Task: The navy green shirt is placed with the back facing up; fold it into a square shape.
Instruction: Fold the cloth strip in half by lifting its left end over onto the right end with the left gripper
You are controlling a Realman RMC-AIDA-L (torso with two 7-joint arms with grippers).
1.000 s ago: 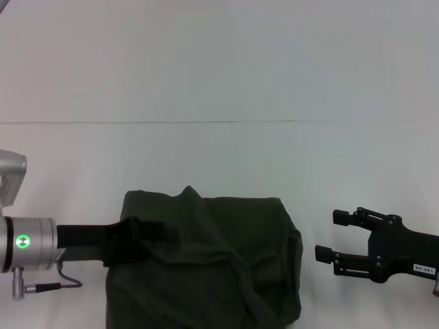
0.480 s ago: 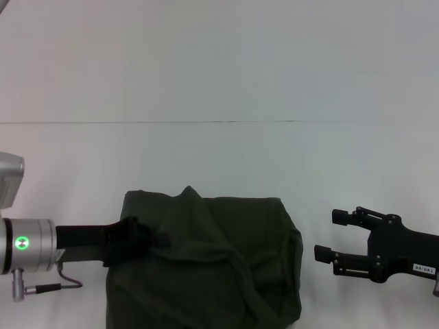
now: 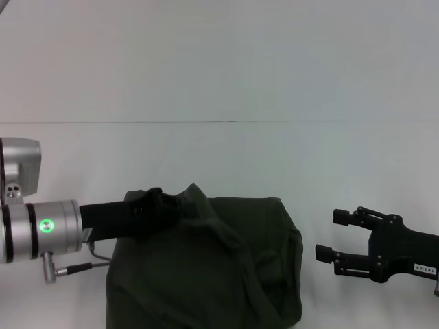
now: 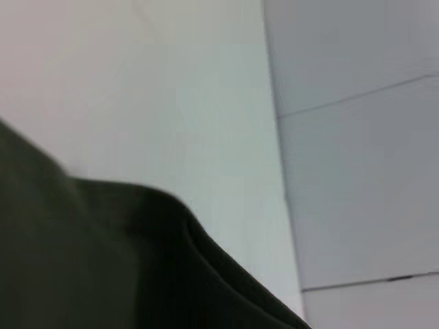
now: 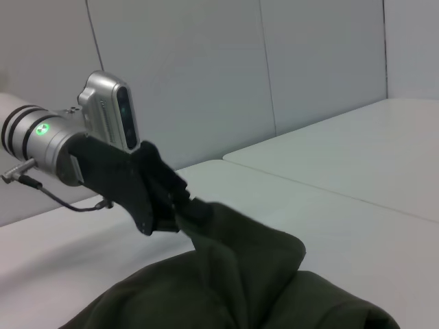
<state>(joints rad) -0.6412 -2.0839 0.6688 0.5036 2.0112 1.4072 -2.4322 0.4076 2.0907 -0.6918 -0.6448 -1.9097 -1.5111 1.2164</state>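
Observation:
The navy green shirt (image 3: 219, 267) lies bunched in a rough block on the white table, near its front edge. My left gripper (image 3: 162, 204) reaches in from the left and is shut on the shirt's upper left part, holding a peak of cloth raised above the rest. In the right wrist view that left gripper (image 5: 186, 205) pinches the lifted fold of the shirt (image 5: 247, 281). The left wrist view has only a dark edge of the shirt (image 4: 103, 260) close to the lens. My right gripper (image 3: 328, 235) hovers open just right of the shirt, apart from it.
The white table (image 3: 219, 157) stretches back to a thin seam line, with more white table behind it. Bare surface lies beyond and to both sides of the shirt.
My left gripper has risen and shifted slightly right, pulling the shirt's upper left fold up with it. The right gripper has stayed where it was.

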